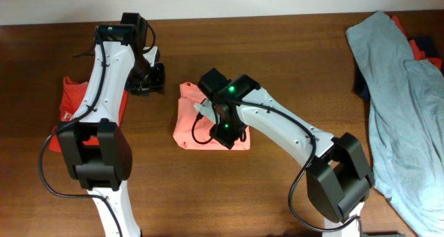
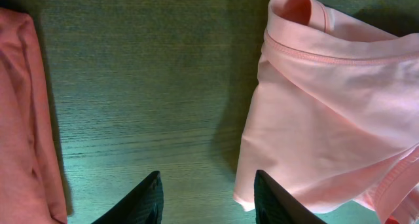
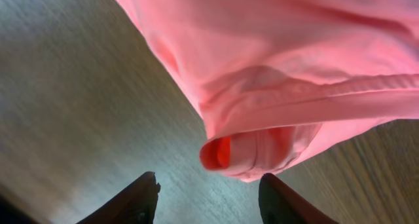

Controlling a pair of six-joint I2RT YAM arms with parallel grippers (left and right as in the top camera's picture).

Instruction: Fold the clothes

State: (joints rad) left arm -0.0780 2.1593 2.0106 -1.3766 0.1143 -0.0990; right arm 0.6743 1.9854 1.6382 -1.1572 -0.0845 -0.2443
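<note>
Salmon-pink shirt (image 1: 189,113) mid-desk, already down to a compact packet, partly hidden beneath the right arm. Right tool (image 3: 209,204): about half open, nothing between the fingers, low over bare desk (image 1: 291,50). Packet's edge directly ahead of it and just above the tips. Rolled hem or sleeve end closest, straight off the gap; no contact evident. Folded edge crosswise to that tool's reach, side to side ahead of it; true long axis of the packet hard to call, with much of it covered from overhead. Left tool (image 2: 206,204): likewise part open and empty, over bare wood. Same pink packet ahead and off to its right side, near but apart from the fingers; red-orange shirt (image 1: 69,95) off to its left side, folded by the look of it. Grey-blue shirt (image 1: 399,105) well apart from both tools, beyond the right arm's base, loose and unfolded. Judged nearer: the right tool, lined up square on the hem, needing only a short straight advance to pinch. For the left, a sideways shift first. Likely risk: catching the top layer alone and pulling the fold open.
</note>
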